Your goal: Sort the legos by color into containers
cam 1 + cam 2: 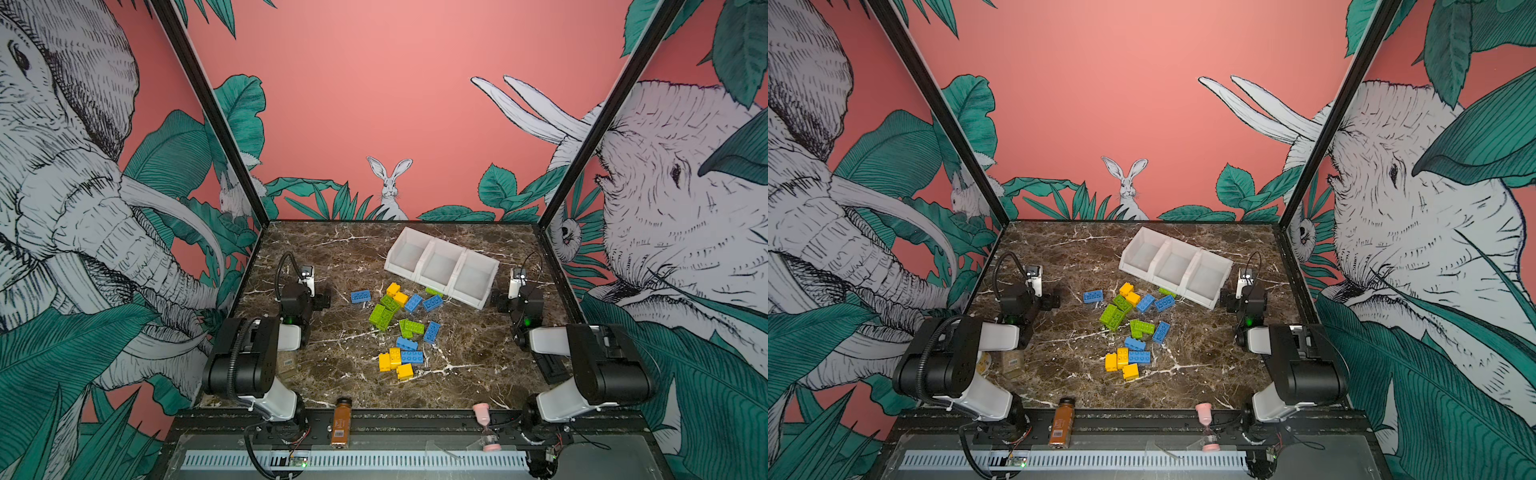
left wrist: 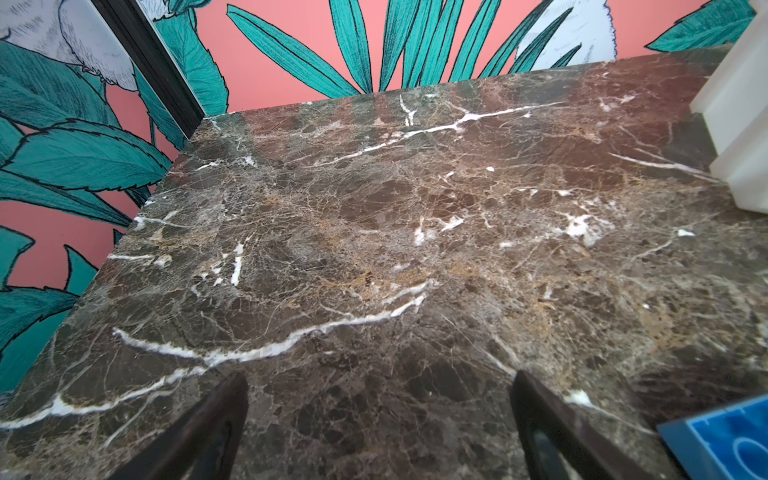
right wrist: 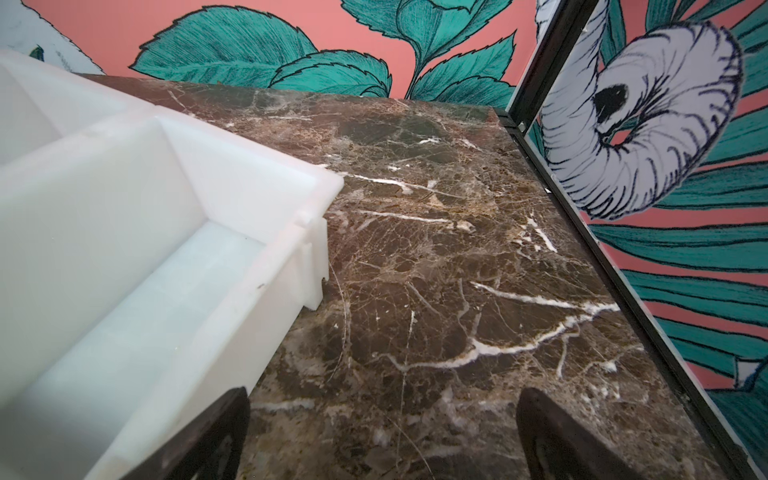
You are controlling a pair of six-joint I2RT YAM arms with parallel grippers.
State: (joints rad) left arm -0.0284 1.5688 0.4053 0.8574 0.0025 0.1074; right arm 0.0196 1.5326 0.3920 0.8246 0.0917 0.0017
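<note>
Legos [image 1: 413, 327] lie scattered in front of the empty containers [image 1: 424, 258]. Left gripper [image 2: 380, 376] and right gripper [image 3: 382, 390] stand spread, holding nothing. We would start with the lone blue brick [image 1: 360, 296], pinching across its narrow width.

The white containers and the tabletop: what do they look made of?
The containers look like moulded white plastic, slightly translucent and satin: light glows through the walls, and the corner has moulded tabs. The tabletop looks like polished dark brown marble with white veins and a faint pink reflection; it could be a printed laminate.
</note>
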